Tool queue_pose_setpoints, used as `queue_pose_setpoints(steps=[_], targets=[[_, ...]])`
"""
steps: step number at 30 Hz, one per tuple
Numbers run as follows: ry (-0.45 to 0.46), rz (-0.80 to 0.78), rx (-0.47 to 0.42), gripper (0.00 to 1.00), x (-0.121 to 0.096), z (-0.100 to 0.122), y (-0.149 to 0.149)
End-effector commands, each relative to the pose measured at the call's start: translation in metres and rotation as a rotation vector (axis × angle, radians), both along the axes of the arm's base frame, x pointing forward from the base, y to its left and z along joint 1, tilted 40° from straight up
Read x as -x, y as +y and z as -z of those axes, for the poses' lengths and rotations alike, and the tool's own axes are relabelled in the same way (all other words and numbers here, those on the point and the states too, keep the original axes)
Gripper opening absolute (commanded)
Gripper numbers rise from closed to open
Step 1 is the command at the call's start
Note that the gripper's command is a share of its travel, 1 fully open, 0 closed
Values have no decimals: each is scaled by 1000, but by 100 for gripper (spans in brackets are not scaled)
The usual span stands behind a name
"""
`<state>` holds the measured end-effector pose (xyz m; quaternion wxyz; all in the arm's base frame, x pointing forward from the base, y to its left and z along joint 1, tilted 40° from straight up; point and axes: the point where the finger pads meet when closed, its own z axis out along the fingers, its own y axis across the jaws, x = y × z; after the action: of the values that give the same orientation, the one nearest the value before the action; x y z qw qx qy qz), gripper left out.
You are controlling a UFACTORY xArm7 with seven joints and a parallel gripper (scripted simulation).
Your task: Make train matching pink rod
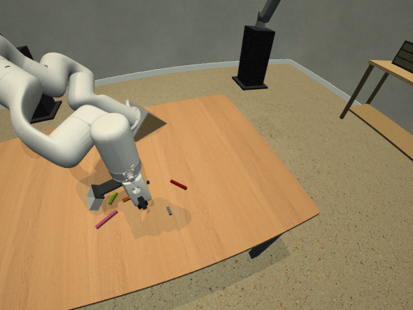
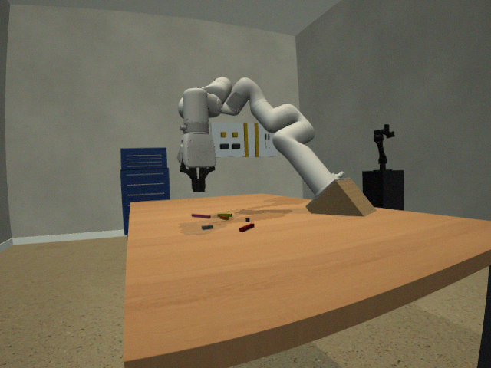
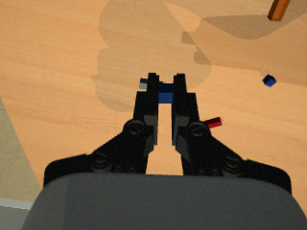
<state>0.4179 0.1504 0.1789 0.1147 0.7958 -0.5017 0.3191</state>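
Observation:
My gripper point(image 1: 142, 203) point(image 2: 197, 185) hangs well above the table and is shut on a small blue rod point(image 3: 166, 93), seen between the fingertips in the wrist view. On the table lie a grey rod point(image 1: 169, 210), a red rod point(image 1: 178, 184), a second small blue rod point(image 1: 148, 182), an orange rod point(image 1: 126, 199), a lime rod point(image 1: 113, 197) and a pink rod point(image 1: 106, 219). The orange rod lies close beside the lime rod and is partly hidden by the gripper. In the wrist view the grey rod's end point(image 3: 143, 83) peeks out left of the fingers.
The arm's wedge-shaped base point(image 1: 146, 121) stands at the back of the table. The table's front edge curves below the rods.

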Motion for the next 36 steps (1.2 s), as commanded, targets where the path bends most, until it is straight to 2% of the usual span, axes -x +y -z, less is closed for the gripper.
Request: queue_pose_setpoints(steps=[1,14,16,19,36], targets=[[-9,8,-9,4,4,2,4],[-166,257,-139,4,104,66,27],[-166,257,-139,4,104,66,27],[-207,313,-165,4,127,79,26],[-216,324,-170,4,131,82,25]])
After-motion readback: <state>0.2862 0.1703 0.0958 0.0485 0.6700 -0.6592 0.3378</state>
